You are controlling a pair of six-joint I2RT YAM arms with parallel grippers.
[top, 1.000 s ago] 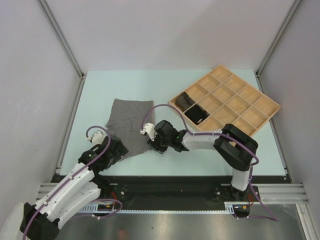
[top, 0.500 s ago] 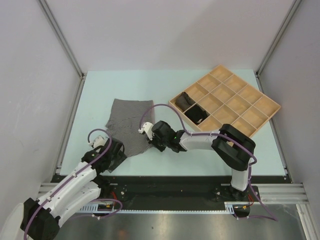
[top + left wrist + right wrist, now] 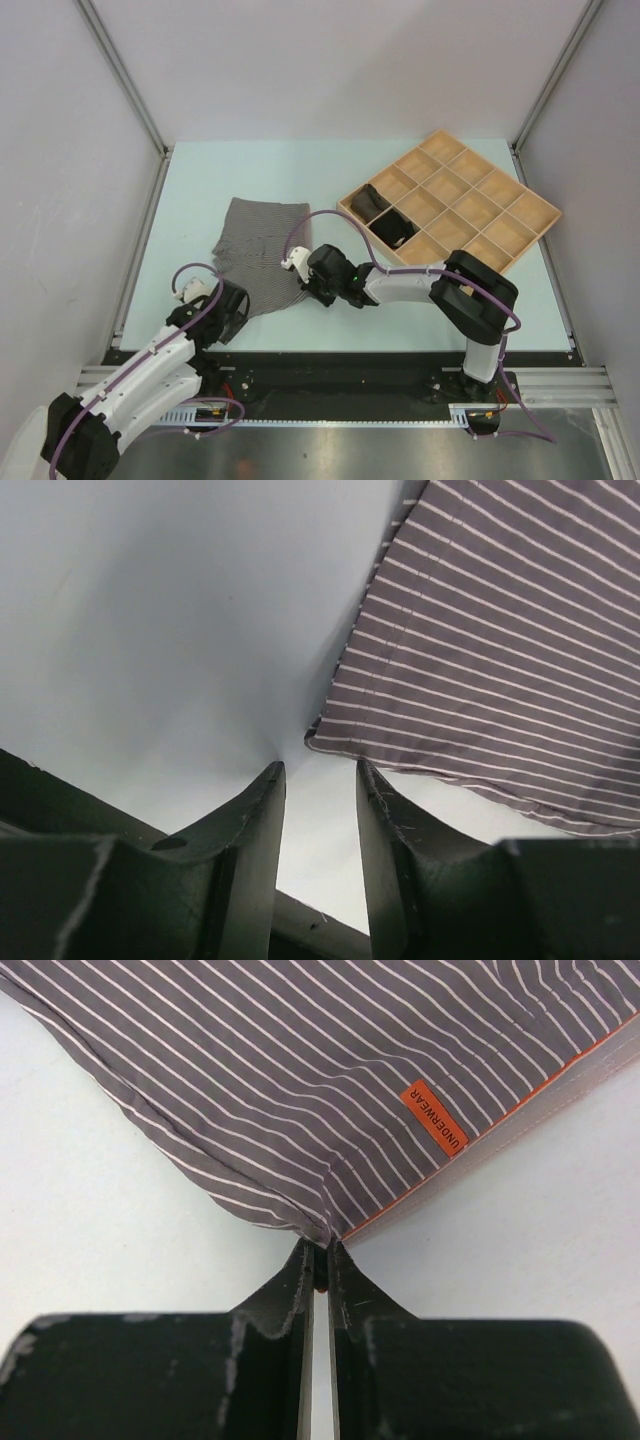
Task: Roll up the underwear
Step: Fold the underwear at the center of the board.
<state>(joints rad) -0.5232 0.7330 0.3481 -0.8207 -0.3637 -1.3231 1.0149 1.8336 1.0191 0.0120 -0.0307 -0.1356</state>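
The grey striped underwear lies spread flat on the pale bench, to the left of the wooden tray and apart from it. My right jaws are pressed together on its near corner, the one on the tray's side, and a small fold of cloth is pinched between the tips. Just beyond that pinch, a thin orange edge runs along the hem, and an orange label reading UNDERWEAR is sewn beside it.

My left jaws are at the near corner farther from the tray. They stand narrow, with a slim gap between the tips, and point down at the bench. The cloth's corner lies just beyond the tips, and I hold nothing in them. From the wrist view I cannot tell whether the tips touch the bench.

Inside the tray, two dark briefs sit bundled in adjoining compartments along its near-left side. I cannot tell their colours apart.
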